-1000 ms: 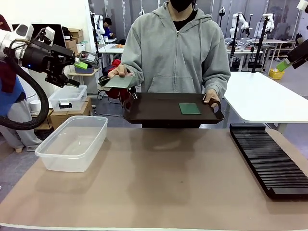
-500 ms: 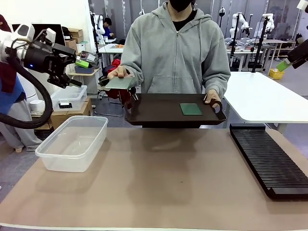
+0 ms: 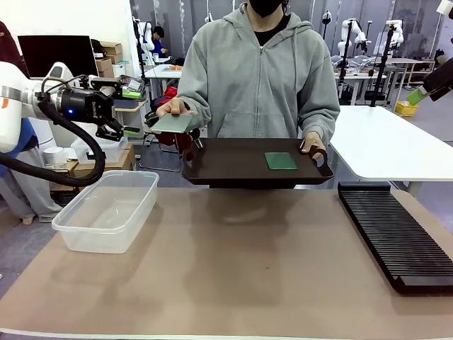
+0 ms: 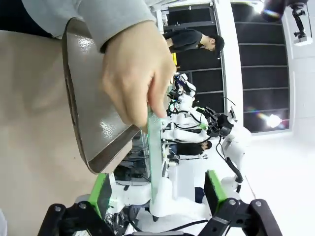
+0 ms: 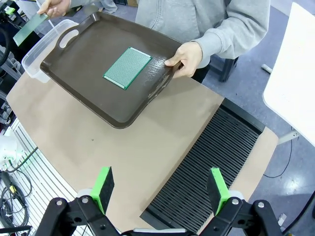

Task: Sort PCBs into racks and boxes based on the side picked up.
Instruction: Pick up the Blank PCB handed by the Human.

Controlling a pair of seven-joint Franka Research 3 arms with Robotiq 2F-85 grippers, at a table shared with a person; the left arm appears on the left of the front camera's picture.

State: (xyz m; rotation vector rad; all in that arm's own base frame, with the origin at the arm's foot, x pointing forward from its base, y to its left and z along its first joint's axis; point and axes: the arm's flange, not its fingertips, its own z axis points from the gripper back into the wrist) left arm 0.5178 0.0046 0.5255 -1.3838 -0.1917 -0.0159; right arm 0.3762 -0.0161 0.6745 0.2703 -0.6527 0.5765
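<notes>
- Left gripper (image 3: 131, 111): black fingers with green pads spread wide, nothing between them, aimed sideways toward a board offered by the person.
- Held PCB (image 3: 173, 122): thin green square, lying nearly flat, pinched along one edge by the person's hand (image 3: 173, 106), free edge turned toward the left gripper and near it. From the left wrist, seen edge-on as a thin upright line (image 4: 155, 157) midway between the two pads, perhaps just short of them; depth hard to judge.
- Second PCB (image 3: 280, 160): flat on a glossy dark brown tray (image 3: 212, 170), right of its middle. Matte green with a fine dot grid in the right wrist view.
- Tray: oblong, with rounded corners and cut-out handles, held up at the table's far edge, long axis across the table, right end gripped by the person's other hand (image 3: 311, 147).
- Right gripper (image 5: 160, 191): likewise wide apart and empty, high up, looking down on tray and rack.
- Rack (image 3: 396, 234): long flat black slab on the table's right side, long axis running near to far, narrow slots crosswise.
- Box (image 3: 71, 223): clear rimmed plastic tub with rounded corners, on the left of the tan table (image 3: 248, 283).
</notes>
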